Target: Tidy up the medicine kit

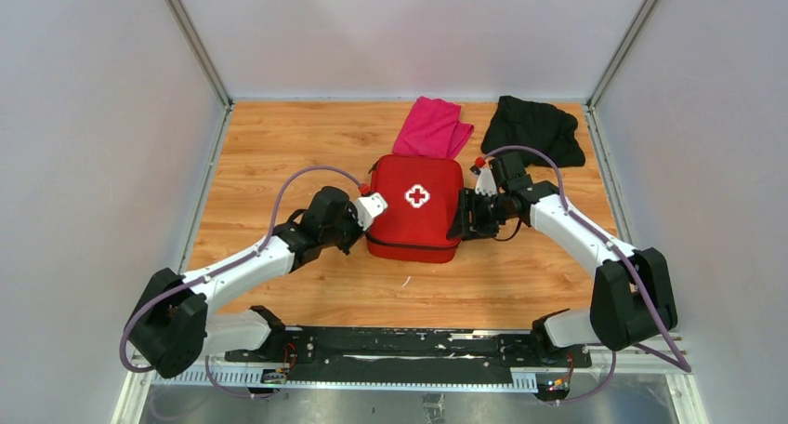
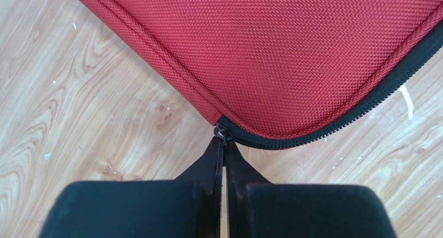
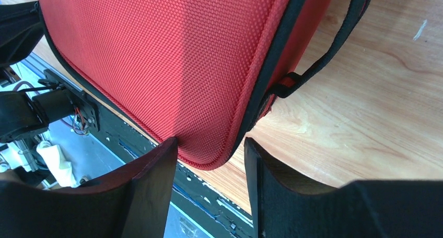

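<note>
Top external: medicine kit [image 1: 415,210] flat on the table [image 1: 269,154], cross side up, between both arms; pink cloth [image 1: 432,126] and black cloth [image 1: 537,129] lying behind it.
Left pincer [image 2: 223,144]: clenched on the zipper pull [image 2: 223,133] at a rounded corner, likely to drag the zip round and close the case.
Right pincer [image 3: 210,150]: released, jaws apart astride the opposite edge, one finger against the lid, a gap at the other; probably placed to brace the kit against the pull.
Zip teeth [image 2: 365,105]: open along the visible stretch.
</note>
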Robot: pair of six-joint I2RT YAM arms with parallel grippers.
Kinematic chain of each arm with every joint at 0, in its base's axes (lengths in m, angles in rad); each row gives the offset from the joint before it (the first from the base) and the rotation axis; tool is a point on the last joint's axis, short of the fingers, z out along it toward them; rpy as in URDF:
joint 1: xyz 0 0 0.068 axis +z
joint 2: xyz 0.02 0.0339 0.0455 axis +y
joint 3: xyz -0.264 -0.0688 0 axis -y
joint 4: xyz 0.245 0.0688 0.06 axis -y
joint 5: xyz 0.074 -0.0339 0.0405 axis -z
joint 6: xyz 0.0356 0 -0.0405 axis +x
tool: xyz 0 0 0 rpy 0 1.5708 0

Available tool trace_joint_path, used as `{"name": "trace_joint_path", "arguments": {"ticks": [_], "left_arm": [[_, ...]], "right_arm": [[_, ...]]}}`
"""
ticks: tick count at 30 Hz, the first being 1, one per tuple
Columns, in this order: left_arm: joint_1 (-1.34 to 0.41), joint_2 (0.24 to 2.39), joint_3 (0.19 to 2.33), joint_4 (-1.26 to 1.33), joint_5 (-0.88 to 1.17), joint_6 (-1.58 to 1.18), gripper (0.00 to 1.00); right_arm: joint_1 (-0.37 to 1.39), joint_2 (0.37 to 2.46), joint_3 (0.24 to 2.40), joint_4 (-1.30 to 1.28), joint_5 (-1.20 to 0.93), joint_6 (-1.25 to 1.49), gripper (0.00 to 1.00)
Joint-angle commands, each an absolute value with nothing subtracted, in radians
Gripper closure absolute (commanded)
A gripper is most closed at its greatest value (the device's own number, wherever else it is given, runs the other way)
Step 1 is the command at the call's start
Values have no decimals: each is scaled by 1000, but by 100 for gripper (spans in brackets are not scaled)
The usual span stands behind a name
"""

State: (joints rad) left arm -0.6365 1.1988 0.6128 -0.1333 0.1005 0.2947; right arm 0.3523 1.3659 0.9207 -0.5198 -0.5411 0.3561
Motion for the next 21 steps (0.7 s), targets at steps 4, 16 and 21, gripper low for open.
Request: {"name": "trace_joint_path", "arguments": {"ticks": [4,16,21], "left_arm": [[-641,1112,656,-173,121,162,100],[-640,1197,731,-336,114,-85,100],[-640,1193,718,-339,105,-135,100]], "right_arm": [[341,1304,833,-460,-560,516,48],[340,1096,754,-444,-423,567,49],[341,998,793,-526,-403,400,44]]}}
